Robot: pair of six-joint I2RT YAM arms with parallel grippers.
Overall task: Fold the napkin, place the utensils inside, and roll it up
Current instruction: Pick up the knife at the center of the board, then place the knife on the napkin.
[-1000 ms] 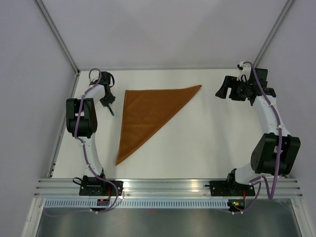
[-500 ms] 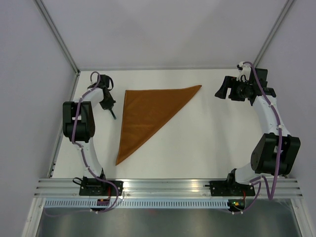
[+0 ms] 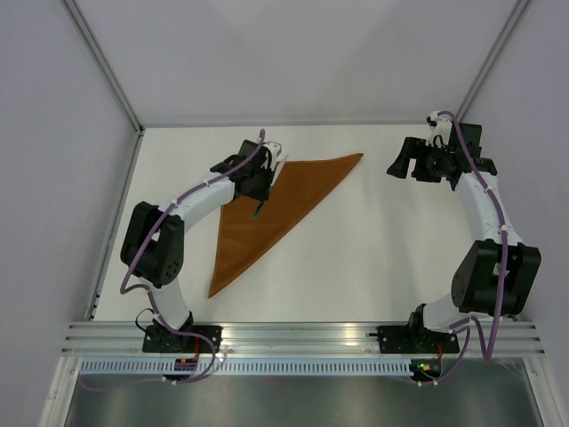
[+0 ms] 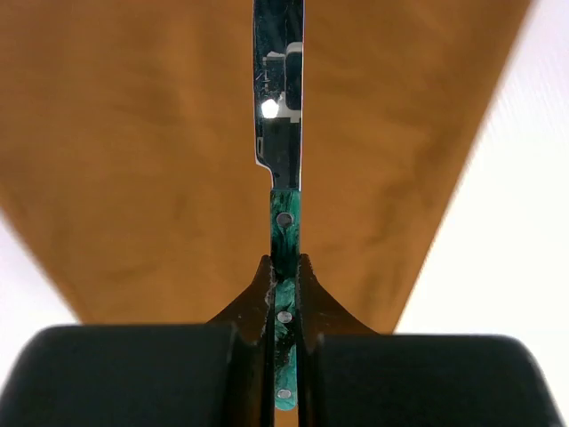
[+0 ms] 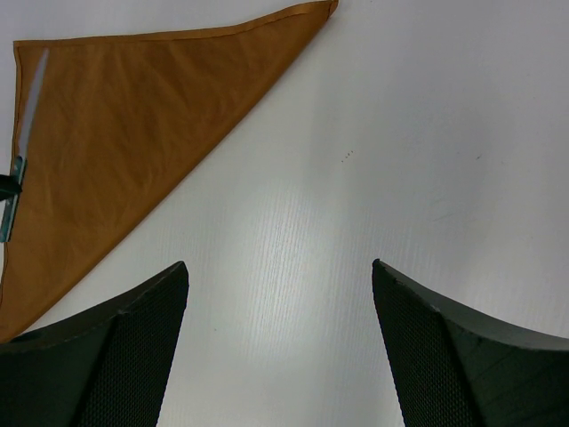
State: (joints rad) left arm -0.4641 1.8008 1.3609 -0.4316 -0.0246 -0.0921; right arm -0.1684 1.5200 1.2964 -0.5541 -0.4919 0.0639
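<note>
On table (image 3: pixel 382 258), left of centre: napkin (image 3: pixel 293 187); knife (image 4: pixel 284 213) in left gripper (image 4: pixel 283 267) over its far-left part.

No readable text, label, brand or number anywhere

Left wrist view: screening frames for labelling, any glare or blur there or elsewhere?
Left wrist view: the blade of the slim silver, green-handled knife shows a bright glare spot and dark reflections. Right wrist view: faint sheen on the white table. Top external view: evenly lit, rust-orange cloth napkin crisp.
</note>
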